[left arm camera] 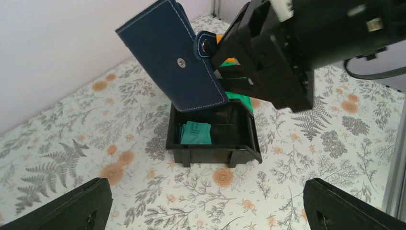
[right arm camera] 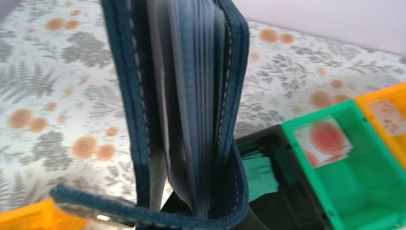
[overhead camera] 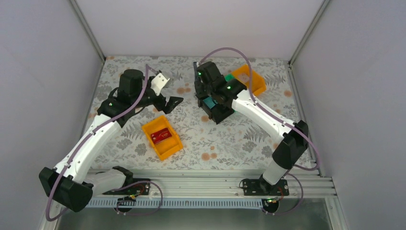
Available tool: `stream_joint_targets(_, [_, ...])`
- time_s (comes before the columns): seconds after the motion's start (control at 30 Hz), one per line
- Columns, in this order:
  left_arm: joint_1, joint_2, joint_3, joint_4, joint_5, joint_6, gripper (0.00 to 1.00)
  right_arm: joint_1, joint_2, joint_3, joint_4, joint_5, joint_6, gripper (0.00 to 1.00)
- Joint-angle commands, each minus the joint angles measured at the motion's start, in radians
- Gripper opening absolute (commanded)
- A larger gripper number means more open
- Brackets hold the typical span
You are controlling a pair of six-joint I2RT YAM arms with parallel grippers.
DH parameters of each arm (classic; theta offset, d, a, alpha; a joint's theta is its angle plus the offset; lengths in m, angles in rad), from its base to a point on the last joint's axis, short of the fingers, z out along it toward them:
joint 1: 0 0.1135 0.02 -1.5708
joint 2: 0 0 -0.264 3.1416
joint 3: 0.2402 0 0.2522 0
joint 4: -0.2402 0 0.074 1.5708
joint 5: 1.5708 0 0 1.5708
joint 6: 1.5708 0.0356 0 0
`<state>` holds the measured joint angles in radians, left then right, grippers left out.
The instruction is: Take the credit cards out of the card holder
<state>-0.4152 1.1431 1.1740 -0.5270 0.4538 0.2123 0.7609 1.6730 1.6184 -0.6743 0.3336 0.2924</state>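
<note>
Right gripper clamps the light, floppy card holder near its snap tab, just above the black bin; left gripper gapes wide nearby; stiff, slick credit cards likely need edge pinches.

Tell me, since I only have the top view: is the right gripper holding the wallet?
Observer: Yes. In the left wrist view the right gripper grips the wallet near its snap tab, in the air above the black bin.
Operator: Is anything in that bin?
Observer: A small stack of teal cards lies on its floor.
Operator: And the green bin?
Observer: The right wrist view shows a pale card with a red circle lying in it.
</note>
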Motion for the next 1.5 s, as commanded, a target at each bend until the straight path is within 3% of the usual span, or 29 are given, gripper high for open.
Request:
stream_joint_targets(0.0, [0.001,-0.022,-0.070,0.079,-0.017,-0.149,1.00,0.053,-0.030,0.073,0.055,-0.096,0.058,0.04])
stream_joint_targets(0.3, [0.000,-0.011,-0.109,0.160,-0.006,-0.241,1.00,0.093,-0.064,0.070,0.146,-0.343,0.071,0.04])
stream_joint_targets(0.63, [0.019,-0.011,-0.056,0.135,-0.228,-0.119,1.00,0.112,-0.104,0.036,0.187,-0.520,-0.012,0.04])
stream_joint_targets(0.9, [0.049,-0.040,0.011,0.068,-0.224,-0.073,0.88,0.109,-0.132,0.018,0.167,-0.514,-0.071,0.04])
stream_joint_targets(1.23, [0.117,-0.068,0.054,0.066,-0.166,-0.076,0.83,0.093,-0.139,-0.017,0.164,-0.564,-0.076,0.04])
stream_joint_targets(1.47, [0.163,-0.067,0.077,0.070,-0.212,-0.111,0.83,0.052,-0.149,-0.036,0.187,-0.651,-0.036,0.04])
